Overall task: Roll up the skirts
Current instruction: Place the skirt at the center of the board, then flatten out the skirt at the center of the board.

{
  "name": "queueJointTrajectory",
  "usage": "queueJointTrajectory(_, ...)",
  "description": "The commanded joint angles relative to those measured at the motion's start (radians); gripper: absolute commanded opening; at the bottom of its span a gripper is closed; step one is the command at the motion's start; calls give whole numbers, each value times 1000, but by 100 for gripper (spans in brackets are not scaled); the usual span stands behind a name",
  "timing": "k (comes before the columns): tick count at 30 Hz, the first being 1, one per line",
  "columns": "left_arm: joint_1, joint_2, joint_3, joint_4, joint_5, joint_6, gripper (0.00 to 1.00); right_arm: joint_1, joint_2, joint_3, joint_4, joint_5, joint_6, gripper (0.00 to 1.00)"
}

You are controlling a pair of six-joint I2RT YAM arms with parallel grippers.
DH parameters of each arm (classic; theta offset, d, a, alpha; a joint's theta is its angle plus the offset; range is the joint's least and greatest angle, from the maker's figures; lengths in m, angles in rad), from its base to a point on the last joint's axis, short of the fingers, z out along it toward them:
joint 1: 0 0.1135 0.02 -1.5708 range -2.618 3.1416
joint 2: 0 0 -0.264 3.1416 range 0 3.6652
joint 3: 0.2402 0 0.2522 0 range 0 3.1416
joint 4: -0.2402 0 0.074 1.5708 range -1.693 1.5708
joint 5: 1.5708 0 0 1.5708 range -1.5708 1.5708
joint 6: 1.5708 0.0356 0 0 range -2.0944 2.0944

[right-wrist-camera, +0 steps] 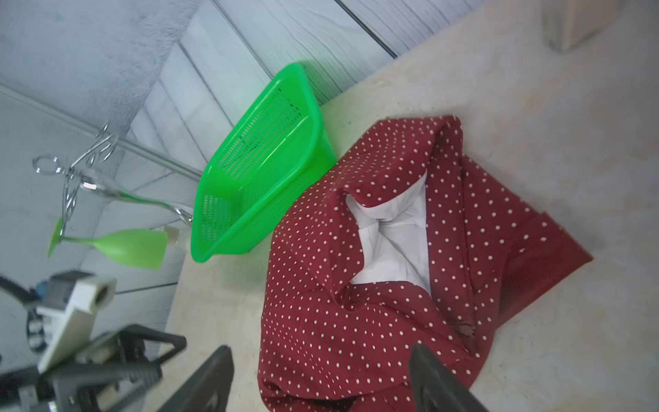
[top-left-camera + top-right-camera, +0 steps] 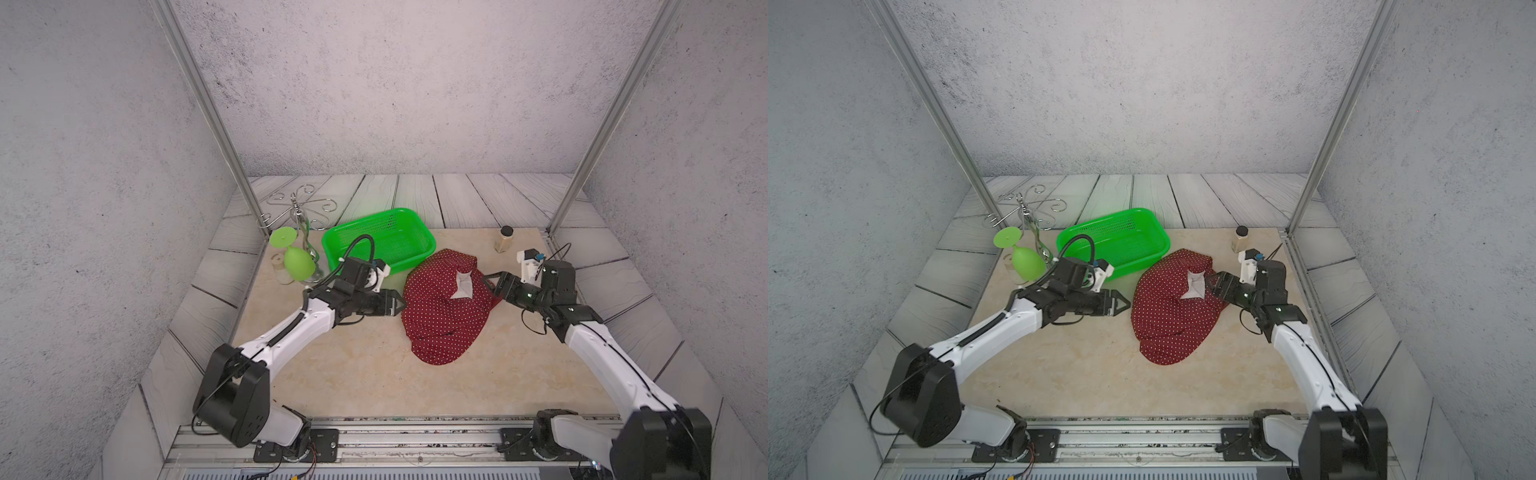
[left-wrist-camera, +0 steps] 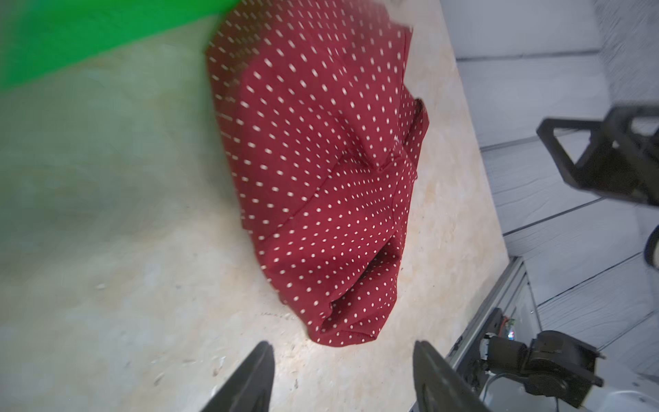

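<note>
While the dark red polka-dot skirt (image 2: 444,320) lies crumpled on the worktop (image 2: 353,374), just beside the green basket (image 2: 374,218), the left fingers (image 3: 249,381) stand spread wide, holding nothing, just short of its edge. The right fingers (image 1: 431,385) are spread too, straddling the opposite edge; contact cannot be told.

The skirt (image 2: 444,320) is dark red, dotted all over with small white polka dots; its lining (image 2: 463,286) shows plain white. The basket (image 2: 409,220) is bright green, its walls a fine perforated mesh. The goblet (image 2: 298,262) is a paler lime green. The desk (image 2: 353,374) is cream, mottled like marble. My left claw (image 2: 402,303) and my right claw (image 2: 488,284) are black, on arms (image 2: 291,328) of white and black. The jar (image 2: 504,242) has a black cap and tan contents.
</note>
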Motion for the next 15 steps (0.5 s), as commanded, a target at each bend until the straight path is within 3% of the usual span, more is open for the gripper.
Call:
queueJointTrajectory(1, -48, 106, 104, -3, -212, -27, 65, 6, 215, 49, 23, -144, 121, 64)
queueJointTrajectory(5, -67, 202, 184, 156, -49, -150, 65, -5, 268, 122, -105, 24, 98, 64)
queueJointTrajectory(7, -104, 258, 238, 226, -25, -227, 65, -45, 251, 102, -84, 47, 99, 64)
queueJointTrajectory(9, -159, 316, 321, 193, -95, -214, 65, -98, 212, 58, -42, 70, 120, 64)
queueJointTrajectory(12, -264, 401, 445, 81, -401, -109, 66, -182, 142, -22, -1, 81, 164, 65)
queueJointTrajectory(15, -315, 515, 590, -44, -611, 5, 67, -217, 75, -63, -23, 77, 161, 65)
